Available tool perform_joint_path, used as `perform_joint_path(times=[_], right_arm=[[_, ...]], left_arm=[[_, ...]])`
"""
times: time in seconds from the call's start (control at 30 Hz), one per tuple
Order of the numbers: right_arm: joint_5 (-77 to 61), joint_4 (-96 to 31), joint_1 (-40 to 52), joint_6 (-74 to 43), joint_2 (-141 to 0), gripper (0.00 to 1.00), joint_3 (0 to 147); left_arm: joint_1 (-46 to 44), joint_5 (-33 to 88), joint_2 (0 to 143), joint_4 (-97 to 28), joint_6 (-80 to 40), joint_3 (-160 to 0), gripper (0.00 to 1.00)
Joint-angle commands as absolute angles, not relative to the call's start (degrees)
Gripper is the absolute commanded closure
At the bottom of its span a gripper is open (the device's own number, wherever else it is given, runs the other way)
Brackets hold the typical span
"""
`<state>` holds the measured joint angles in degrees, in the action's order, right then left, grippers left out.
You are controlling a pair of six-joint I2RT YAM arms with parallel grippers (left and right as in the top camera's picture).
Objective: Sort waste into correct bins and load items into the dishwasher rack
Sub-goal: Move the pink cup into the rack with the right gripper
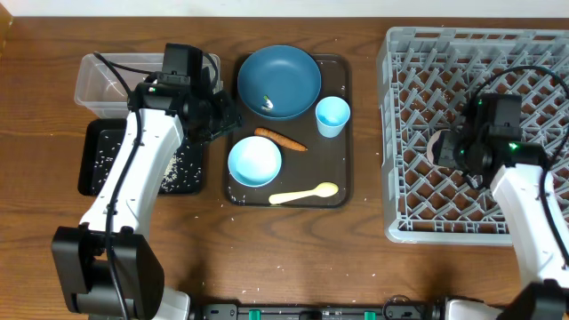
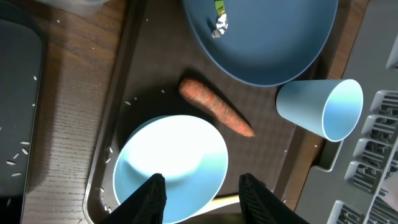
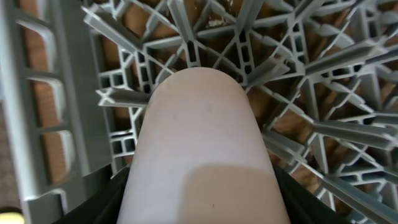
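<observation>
A brown wooden table (image 1: 293, 258) with visible grain fills the overhead view. On it, near the middle, lies a dark brown tray (image 1: 311, 164), rectangular with rounded corners and a low raised rim. The left wrist view shows the tray's left rim against the wood.

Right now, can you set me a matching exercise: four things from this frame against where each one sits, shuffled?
Things:
1. carrot
2. pale yellow spoon
3. white-pink cup
4. rice grains

Places:
A. in the black tray
B. held in the right claw, over the dishwasher rack
C. between the dark blue plate and the light blue bowl
D. along the brown serving tray's front edge

Pairs: 1-C, 2-D, 3-B, 4-A.
</observation>
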<state>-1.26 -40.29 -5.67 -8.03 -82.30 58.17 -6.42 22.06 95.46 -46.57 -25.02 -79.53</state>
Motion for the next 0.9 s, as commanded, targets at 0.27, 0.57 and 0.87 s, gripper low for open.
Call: perform_joint_path(times=[0.27, 0.57, 0.87], right_arm=[[-4.84, -39.92, -5.65, -8.56, -85.12, 0.01, 61.1], [-6.9, -53.52, -5.65, -8.47, -85.08, 0.01, 76.38], [-6.87, -57.54, -5.65, -8.03, -84.97, 0.01, 79.26]], left_arm=[[-8.71, 21.34, 95.37, -45.52, -18.79, -79.94, 0.59], [-19.14, 13.15, 95.57, -37.01, -15.9, -79.94, 0.57], [-28.73, 5.3, 102.41, -21.82, -15.92, -79.96, 0.46]])
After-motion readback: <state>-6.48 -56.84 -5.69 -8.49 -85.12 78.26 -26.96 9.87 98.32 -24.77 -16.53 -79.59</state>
